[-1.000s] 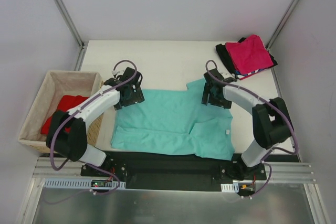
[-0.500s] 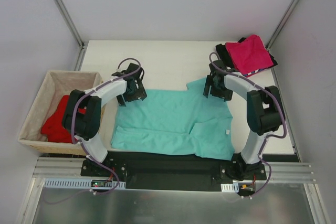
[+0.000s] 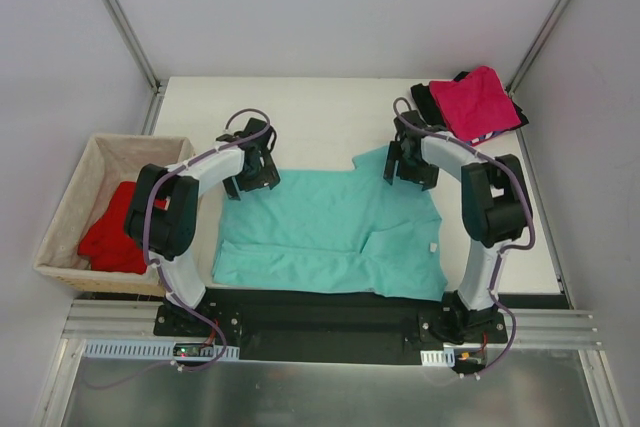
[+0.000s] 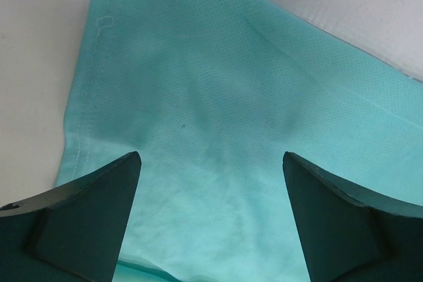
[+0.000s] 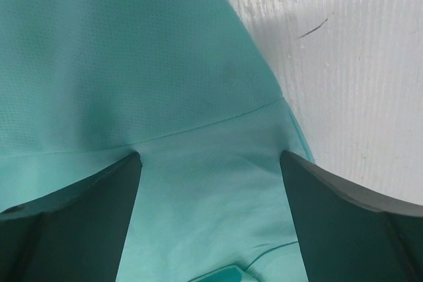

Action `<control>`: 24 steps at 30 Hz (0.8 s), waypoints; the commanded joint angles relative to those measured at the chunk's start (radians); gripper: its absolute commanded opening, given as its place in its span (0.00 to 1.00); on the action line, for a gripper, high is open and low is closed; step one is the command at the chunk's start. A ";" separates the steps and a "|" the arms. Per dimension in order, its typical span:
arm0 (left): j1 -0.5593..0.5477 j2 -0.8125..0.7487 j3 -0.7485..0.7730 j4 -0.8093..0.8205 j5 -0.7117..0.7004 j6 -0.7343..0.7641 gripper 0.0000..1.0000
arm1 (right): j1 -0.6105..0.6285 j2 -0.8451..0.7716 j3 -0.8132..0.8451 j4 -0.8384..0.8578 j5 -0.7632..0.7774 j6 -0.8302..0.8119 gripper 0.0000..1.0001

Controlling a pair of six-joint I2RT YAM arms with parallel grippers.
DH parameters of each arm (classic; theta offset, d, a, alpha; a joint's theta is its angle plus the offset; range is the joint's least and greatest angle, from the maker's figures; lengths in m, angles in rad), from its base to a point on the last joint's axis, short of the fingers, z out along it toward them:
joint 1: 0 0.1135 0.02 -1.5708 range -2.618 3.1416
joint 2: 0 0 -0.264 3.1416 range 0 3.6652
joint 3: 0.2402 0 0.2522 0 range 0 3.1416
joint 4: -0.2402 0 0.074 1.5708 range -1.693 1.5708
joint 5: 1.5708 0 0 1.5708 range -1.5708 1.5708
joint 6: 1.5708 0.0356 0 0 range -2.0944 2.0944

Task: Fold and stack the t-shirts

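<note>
While both arms nudge toward far corners of teal shirt (image 3: 330,232), spread flat mid-table, left gripper (image 3: 255,173) and right gripper (image 3: 408,165) hover, jaws spread wide, nothing held. Corner pinch likely next; folded stack (image 3: 478,102) waits far right.

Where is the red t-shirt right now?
In the top view, the red t-shirt lies inside the basket on the far left, just beside the left arm.

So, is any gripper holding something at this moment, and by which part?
Nothing is held. The left gripper and the right gripper both stand open over the far corners of the teal t-shirt.
</note>
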 commanded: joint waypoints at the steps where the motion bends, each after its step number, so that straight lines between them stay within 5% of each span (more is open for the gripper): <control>1: 0.024 -0.008 0.015 -0.010 -0.034 -0.007 0.89 | -0.007 0.042 0.050 -0.050 0.018 -0.015 0.91; 17: 0.042 -0.062 0.047 -0.016 -0.049 0.011 0.90 | -0.005 -0.100 0.114 -0.093 0.092 -0.054 0.91; 24: 0.075 -0.059 0.081 -0.015 -0.045 0.016 0.99 | -0.013 -0.056 0.181 0.006 0.041 -0.109 0.90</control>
